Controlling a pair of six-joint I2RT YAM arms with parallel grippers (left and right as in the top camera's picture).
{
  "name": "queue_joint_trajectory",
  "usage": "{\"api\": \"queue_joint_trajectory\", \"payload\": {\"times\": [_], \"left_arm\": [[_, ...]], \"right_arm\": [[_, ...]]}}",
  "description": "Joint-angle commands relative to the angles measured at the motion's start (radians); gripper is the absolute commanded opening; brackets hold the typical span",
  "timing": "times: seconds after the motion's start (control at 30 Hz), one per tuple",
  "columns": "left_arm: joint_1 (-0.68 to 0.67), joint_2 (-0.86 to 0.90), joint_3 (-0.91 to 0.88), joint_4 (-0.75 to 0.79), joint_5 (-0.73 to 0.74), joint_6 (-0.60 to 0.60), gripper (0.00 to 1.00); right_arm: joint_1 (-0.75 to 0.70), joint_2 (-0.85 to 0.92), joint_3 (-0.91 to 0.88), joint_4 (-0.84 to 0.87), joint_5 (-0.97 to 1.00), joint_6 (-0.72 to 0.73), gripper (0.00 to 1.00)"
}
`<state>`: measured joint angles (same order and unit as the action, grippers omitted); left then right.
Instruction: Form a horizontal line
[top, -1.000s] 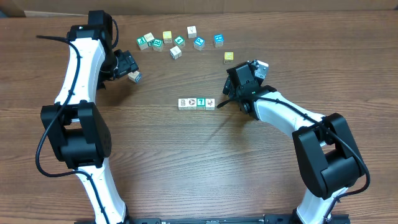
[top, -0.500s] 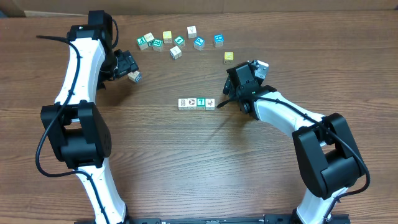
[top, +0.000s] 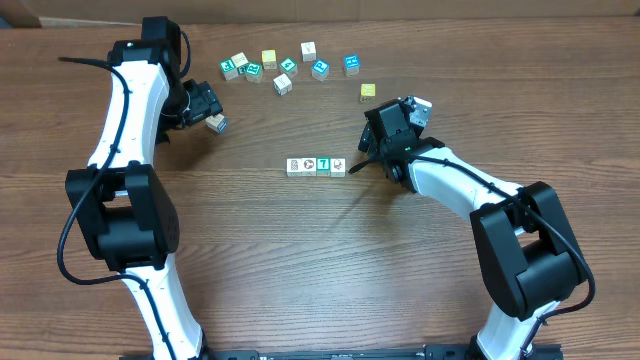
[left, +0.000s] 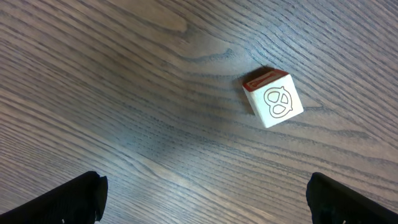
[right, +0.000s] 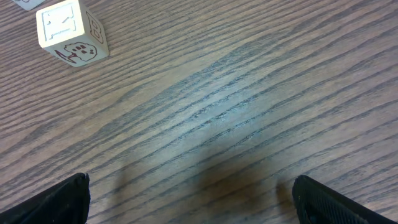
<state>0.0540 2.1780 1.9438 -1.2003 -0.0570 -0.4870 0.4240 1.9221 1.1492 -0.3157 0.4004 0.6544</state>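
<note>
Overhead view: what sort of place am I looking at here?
Probably a robotics lab bench: a left arm and right arm stand at a wood-grain table set with tiny picture cubes, a row of four and loose cubes beyond.

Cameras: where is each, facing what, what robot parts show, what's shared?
Overhead: above the table, looking down; left arm, right arm, cube row, scattered cubes.
Left wrist: looks down at the table; left pincer tips, one loose cube.
Right wrist: looks down; right pincer tips, apparently the row's end cube.
Shared: each wrist's cube also shows overhead.
</note>
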Motion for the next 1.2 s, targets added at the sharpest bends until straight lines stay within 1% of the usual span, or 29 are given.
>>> {"api": "queue_joint_trajectory", "payload": {"times": [0.0,0.93,1.07,1.17], "left_arm": [[-0.009,0.010,0.015,0.001,-0.005,0.009,1.00],[-0.009,0.010,0.015,0.001,-0.005,0.009,1.00],[-0.005,-0.030,0.015,0.000,-0.005,0.009,1.00],[-0.006,-0.109,0.015,0.001,-0.005,0.009,1.00]], "right_arm": [[-0.008,0.005,0.002,0.001,0.018,0.000,1.00],[-0.008,0.005,0.002,0.000,0.018,0.000,1.00],[-0.007,0.005,0.002,0.000,0.018,0.000,1.00],[-0.007,0.005,0.002,0.001,0.018,0.000,1.00]]}}
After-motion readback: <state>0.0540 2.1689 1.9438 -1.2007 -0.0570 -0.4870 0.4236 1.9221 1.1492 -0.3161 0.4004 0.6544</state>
